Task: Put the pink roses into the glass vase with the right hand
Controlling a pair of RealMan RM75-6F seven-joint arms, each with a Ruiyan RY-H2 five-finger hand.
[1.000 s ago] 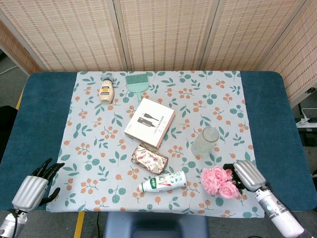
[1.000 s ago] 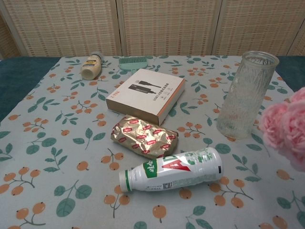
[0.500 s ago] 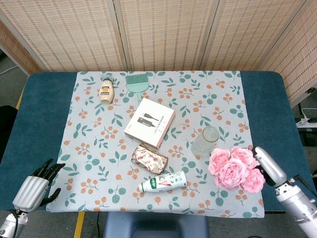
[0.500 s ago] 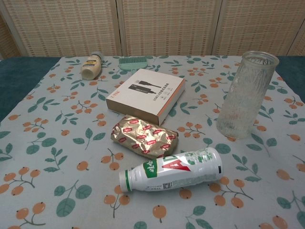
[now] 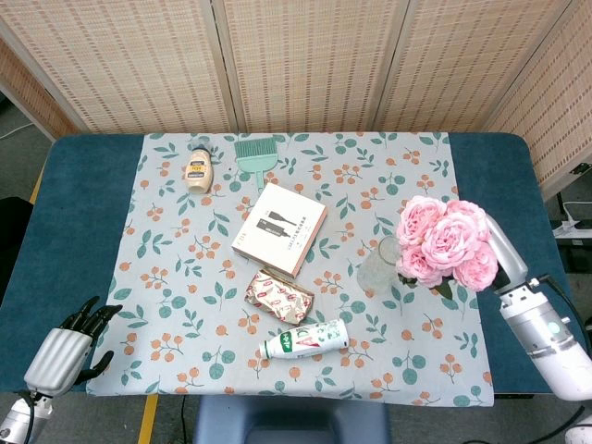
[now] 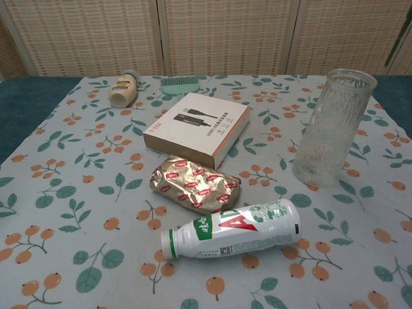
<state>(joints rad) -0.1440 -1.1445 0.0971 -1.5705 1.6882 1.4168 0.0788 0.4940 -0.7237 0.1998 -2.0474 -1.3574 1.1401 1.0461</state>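
Observation:
The bunch of pink roses (image 5: pixel 444 242) hangs in the air in the head view, its blooms just right of the glass vase (image 5: pixel 379 267) and overlapping its rim. My right hand (image 5: pixel 506 250) grips the stems from the right, mostly hidden behind the blooms. In the chest view the ribbed vase (image 6: pixel 331 129) stands upright and empty at the right; the roses are out of frame there except for a thin green stem (image 6: pixel 400 40) at the top right corner. My left hand (image 5: pixel 70 345) rests at the table's front left corner, holding nothing.
A white cable box (image 5: pixel 279 229) lies mid-table, with a gold foil packet (image 5: pixel 278 296) and a lying white-and-green bottle (image 5: pixel 305 339) in front of it. A sauce bottle (image 5: pixel 198 169) and a green brush (image 5: pixel 255 155) sit at the back. Woven screens stand behind.
My right hand has lifted the roses off the front right of the table and carried them up and back, next to the vase. The left hand has stayed still.

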